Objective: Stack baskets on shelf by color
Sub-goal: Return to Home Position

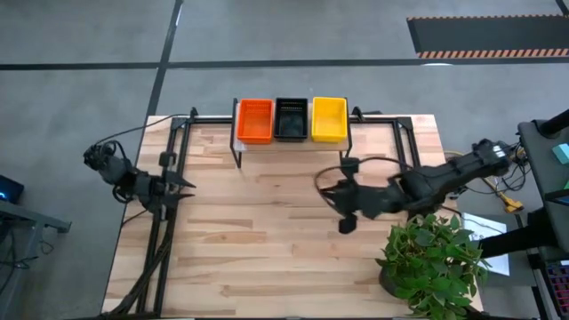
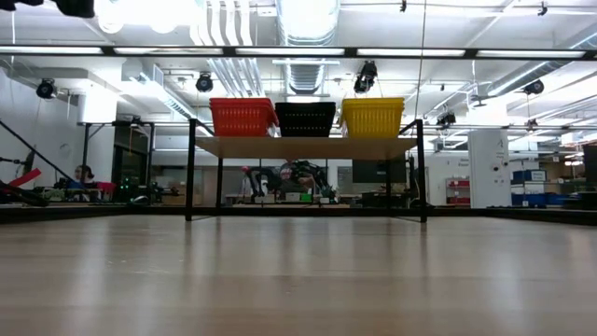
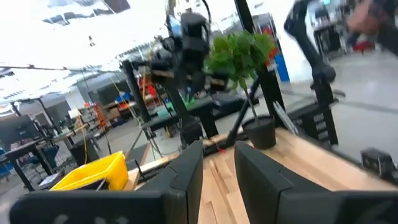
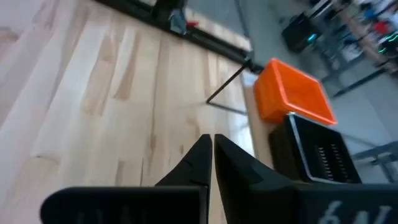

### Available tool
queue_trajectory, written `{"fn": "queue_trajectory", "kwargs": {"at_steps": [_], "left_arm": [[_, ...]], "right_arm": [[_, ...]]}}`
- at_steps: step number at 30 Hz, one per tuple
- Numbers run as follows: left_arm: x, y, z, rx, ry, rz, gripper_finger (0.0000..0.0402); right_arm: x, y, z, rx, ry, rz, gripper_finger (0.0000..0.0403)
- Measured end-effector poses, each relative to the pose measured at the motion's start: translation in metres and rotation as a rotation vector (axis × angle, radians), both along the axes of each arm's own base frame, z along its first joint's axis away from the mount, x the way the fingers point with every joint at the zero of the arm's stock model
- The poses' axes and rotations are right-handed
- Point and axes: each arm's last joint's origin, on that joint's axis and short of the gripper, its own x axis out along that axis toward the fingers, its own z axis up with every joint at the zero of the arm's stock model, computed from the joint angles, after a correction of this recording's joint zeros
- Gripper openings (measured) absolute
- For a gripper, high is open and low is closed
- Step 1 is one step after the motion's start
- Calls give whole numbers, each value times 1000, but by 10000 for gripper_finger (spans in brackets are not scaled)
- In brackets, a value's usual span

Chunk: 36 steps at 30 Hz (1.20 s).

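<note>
Orange basket, black basket, yellow basket abreast on shelf

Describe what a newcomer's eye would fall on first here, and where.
The red-orange basket, black basket and yellow basket stand in a row on the shelf at the far edge of the table. A potted plant fills the high view's lower right corner. The right gripper, jaws shut, hangs over bare wood nearby; the left gripper waits open at the left edge.

Baskets in a row on shelf, at table's back edge. Plant at front right corner.
</note>
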Motion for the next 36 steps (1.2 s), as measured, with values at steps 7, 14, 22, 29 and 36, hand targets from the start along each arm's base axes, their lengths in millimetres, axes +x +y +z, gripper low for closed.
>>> {"fn": "queue_trajectory", "kwargs": {"at_steps": [7,14,22,29,36], "left_arm": [[-5,3,-6,-43,-66,6,77],[2,0,-9,-29,-37,30,77],[10,-6,-30,-16,-21,31,77],[14,-8,-40,-82,-117,33,77],[18,-10,-48,-109,-139,45,77]], "right_arm": [[-55,-20,-10,19,-175,-19,9],[-108,-43,-35,41,-347,2,9],[-175,-67,-53,143,-662,20,8],[-190,-70,-85,191,-833,123,8],[-198,-71,-115,96,-953,175,8]]}}
